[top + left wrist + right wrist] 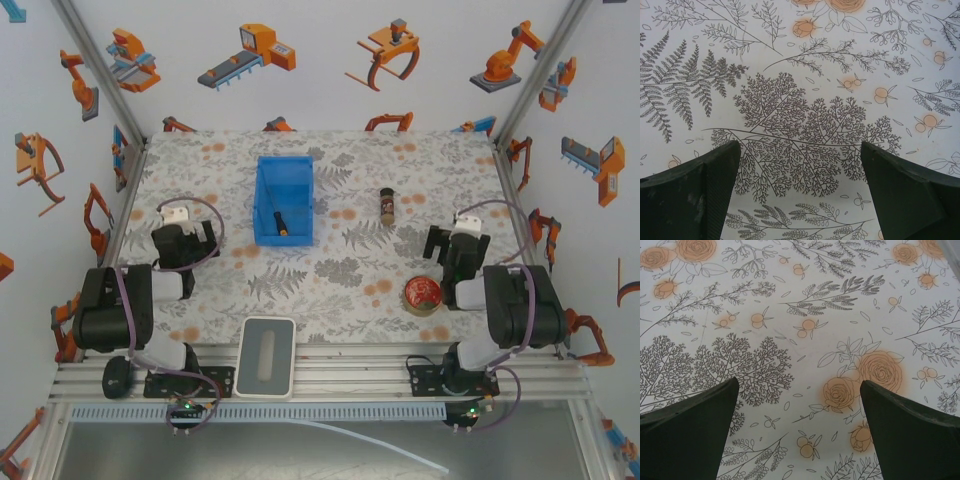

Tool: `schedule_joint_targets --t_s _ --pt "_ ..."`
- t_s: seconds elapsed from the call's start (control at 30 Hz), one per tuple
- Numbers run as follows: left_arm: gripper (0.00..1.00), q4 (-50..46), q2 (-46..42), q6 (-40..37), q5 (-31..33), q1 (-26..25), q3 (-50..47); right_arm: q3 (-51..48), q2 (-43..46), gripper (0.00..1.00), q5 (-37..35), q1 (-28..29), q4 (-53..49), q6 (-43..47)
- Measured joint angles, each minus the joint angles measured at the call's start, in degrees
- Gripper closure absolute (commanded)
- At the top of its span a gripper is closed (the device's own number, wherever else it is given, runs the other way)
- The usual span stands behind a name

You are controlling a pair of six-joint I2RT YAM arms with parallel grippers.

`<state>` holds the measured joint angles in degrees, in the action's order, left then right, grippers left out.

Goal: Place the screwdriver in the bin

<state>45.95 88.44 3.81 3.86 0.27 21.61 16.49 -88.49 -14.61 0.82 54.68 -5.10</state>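
The bright blue bin (284,198) stands at mid-table, slightly left of centre. Inside it lies the screwdriver (281,223), its black handle with an orange end resting on the bin's floor near the front wall. My left gripper (186,243) hangs over the cloth to the left of the bin, open with nothing between its fingers (705,187). My right gripper (456,250) is over the cloth at the right, well away from the bin, also open and empty, fingers (905,435) wide apart.
A short brown bottle with a dark cap (386,204) stands right of the bin. A round red tin (421,295) lies near the right gripper. A white-rimmed grey pad (268,356) rests at the near edge between the arm bases.
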Motion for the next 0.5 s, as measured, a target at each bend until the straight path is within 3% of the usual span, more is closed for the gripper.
schedule_joint_targets --t_s 0.5 --pt "0.03 0.79 0.02 -0.22 0.22 -1.01 0.46 3.39 0.00 0.01 0.46 0.00 -1.77 0.04"
